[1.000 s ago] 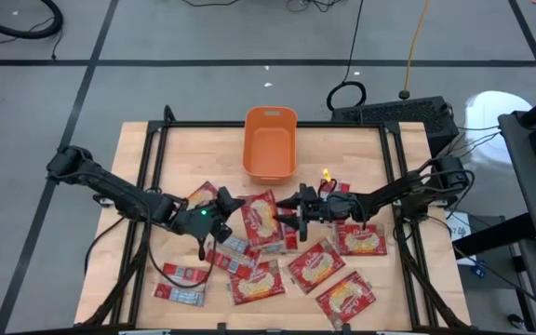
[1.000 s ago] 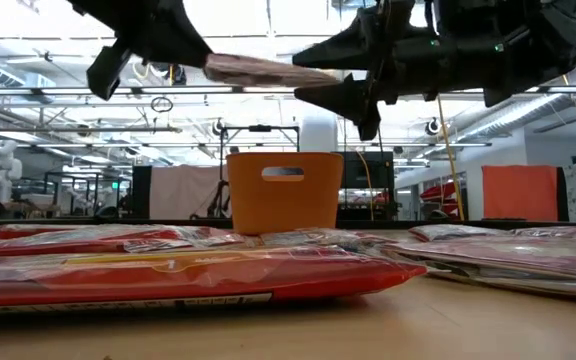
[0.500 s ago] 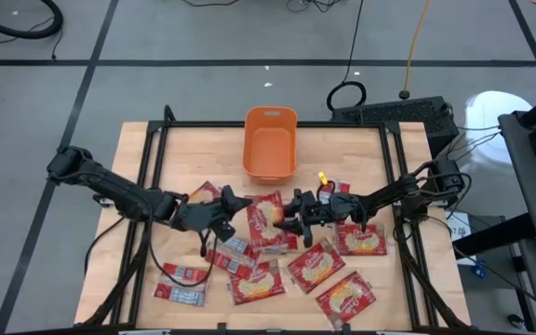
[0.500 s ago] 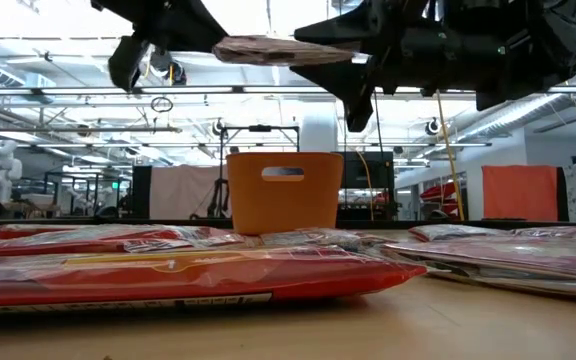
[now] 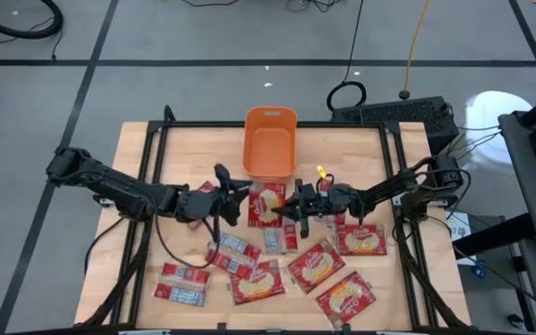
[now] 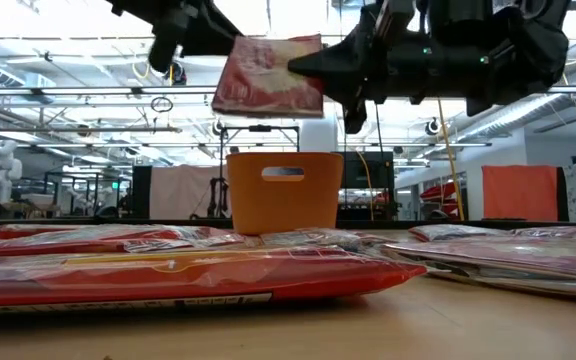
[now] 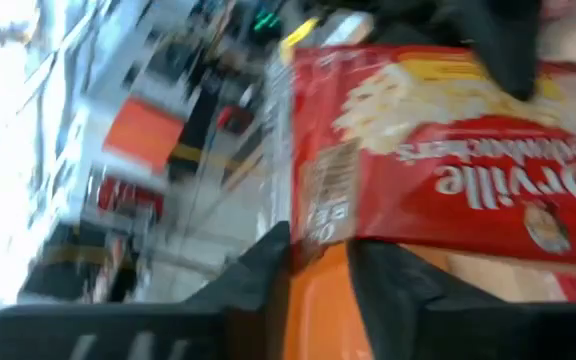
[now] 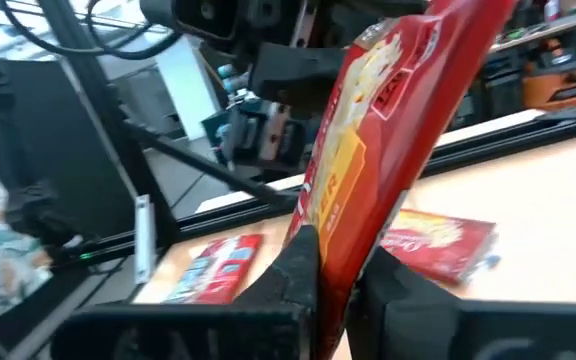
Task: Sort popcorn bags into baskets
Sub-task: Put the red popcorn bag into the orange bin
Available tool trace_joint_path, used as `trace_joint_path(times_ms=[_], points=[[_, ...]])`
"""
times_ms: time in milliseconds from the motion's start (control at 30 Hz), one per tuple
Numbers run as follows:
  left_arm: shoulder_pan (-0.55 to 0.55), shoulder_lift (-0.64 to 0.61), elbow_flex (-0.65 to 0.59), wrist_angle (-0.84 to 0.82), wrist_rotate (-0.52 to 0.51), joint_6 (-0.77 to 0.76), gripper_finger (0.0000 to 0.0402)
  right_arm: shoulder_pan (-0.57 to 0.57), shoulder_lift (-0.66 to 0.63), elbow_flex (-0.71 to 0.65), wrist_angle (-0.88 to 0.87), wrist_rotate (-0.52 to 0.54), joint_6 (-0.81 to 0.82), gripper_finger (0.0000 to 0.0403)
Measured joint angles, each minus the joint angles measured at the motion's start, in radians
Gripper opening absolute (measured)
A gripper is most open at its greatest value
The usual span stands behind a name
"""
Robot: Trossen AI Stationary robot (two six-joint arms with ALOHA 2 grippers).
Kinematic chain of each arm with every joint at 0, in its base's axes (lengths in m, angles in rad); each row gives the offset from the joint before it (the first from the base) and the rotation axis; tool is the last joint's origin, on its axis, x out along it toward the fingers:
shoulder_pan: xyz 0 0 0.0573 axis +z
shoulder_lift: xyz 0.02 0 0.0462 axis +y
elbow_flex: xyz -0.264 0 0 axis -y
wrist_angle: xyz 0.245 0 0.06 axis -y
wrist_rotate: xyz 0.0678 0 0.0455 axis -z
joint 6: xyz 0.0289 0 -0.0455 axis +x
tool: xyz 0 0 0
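One red popcorn bag (image 6: 268, 78) with a cream-yellow label hangs in the air between my two grippers, just near of the orange basket (image 5: 270, 142). My right gripper (image 5: 288, 207) is shut on the bag's right side. My left gripper (image 5: 241, 198) stands open at the bag's left edge (image 7: 313, 215), and orange shows through the gap between its fingers. Several more popcorn bags (image 5: 317, 265) lie flat on the wooden table. My right gripper pinches the bag's edge (image 8: 340, 235) between its two fingers, about midway along the bag's right side. The fingers come in nearly level from the table's right. The bag is lifted clear and stands tilted on edge, one face toward the near side. My left gripper may touch the bag's left edge; I cannot tell.
The basket stands at the table's far middle with its mouth up. Loose bags (image 5: 180, 284) cover the near half of the table, and one (image 5: 361, 240) lies under my right arm. A black frame rail (image 5: 156, 158) runs along the table's left, right and far sides.
My right gripper has shut on the bag's right side. My left gripper has rolled, opened and shifted toward the far edge. The bag, which lay level between the grippers, has turned up onto its edge and moved nearer the basket.
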Motion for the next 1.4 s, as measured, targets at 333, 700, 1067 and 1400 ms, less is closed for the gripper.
trace_joint_path(times_ms=[333,700,1067,1400], points=[[0.033,-0.003,0.000,-0.045,-0.206,-0.388,0.0226,-0.077,-0.114,-0.027,-0.027,0.005,-0.204,0.0020],[0.219,-0.056,0.000,-0.062,0.285,-0.721,0.0202,-0.191,-0.184,-0.038,-0.038,0.004,-0.344,0.0020],[0.293,-0.106,0.000,-0.004,0.579,-0.803,0.0238,-0.189,-0.184,-0.039,0.011,-0.002,-0.333,0.0020],[0.309,-0.017,0.000,0.125,0.645,-0.825,0.0337,-0.165,-0.184,-0.039,0.047,0.006,-0.356,0.0020]])
